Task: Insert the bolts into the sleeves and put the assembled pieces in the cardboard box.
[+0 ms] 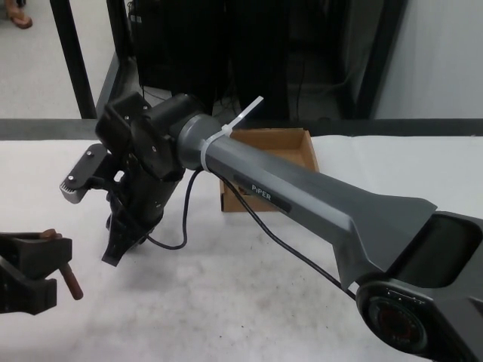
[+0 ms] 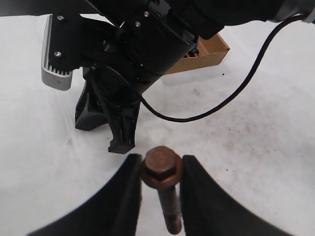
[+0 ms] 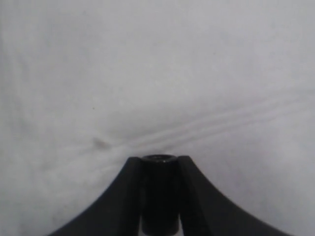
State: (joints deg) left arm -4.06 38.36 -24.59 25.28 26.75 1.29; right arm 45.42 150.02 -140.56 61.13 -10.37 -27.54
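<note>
Rusty bolt (image 2: 161, 171) — your left end effector (image 2: 161, 159) is clamped on its head. Your right end effector (image 3: 158, 160) grips the black sleeve (image 3: 158, 194).

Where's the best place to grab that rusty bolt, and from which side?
Pinch the bolt at its six-sided head, one finger on each flat side, as the left claw does. That leaves the long shank bare to slide into the sleeve.

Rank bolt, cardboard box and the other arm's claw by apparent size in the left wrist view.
Largest: right claw. Then bolt and cardboard box, too alike to rank: bolt close to camera, box partly hidden.
</note>
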